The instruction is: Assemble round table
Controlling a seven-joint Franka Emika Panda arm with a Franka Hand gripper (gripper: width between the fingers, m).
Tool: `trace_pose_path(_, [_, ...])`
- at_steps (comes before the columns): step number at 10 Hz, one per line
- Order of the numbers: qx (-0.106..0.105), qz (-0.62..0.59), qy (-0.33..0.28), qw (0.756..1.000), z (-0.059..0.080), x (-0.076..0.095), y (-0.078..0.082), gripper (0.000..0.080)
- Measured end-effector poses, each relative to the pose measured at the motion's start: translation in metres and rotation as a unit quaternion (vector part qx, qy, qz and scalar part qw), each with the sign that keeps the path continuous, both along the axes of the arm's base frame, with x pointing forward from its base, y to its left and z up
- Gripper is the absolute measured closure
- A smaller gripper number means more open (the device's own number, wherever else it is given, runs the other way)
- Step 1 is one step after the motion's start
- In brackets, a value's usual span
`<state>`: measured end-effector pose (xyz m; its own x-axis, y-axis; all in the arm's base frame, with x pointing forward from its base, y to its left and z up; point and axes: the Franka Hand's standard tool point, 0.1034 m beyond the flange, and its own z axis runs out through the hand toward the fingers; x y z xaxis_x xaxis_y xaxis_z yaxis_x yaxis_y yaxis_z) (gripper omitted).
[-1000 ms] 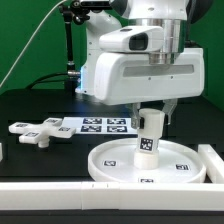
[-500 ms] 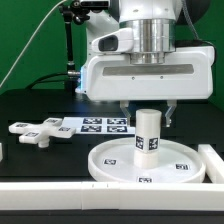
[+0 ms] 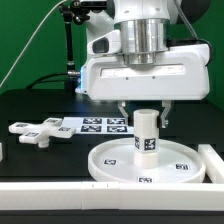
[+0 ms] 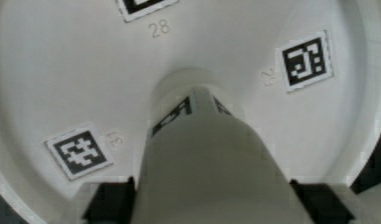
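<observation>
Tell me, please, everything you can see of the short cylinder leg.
The cylinder leg is a short, smooth white post, plastic by its look, with a small black-and-white square tag on its side. It stands upright at the middle of the round disc, its lower end meeting the disc's centre; whether it is fully seated there cannot be told. The tool is shut on its upper part, one finger on each side. Nothing else touches it.
</observation>
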<state>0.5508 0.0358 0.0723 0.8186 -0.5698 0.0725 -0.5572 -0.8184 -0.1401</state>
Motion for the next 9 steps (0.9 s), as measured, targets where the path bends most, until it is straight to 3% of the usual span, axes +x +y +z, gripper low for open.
trace_pose_path(3, [0.041, -0.163, 0.009, 0.986, 0.001, 0.000, -0.003, 0.0384])
trace_pose_path(5, [0.073, -0.310, 0.027, 0.947, 0.000, -0.002, 0.003, 0.0384])
trace_pose_path(9, [0.108, -0.467, 0.044, 0.876, 0.000, -0.001, 0.007, 0.0384])
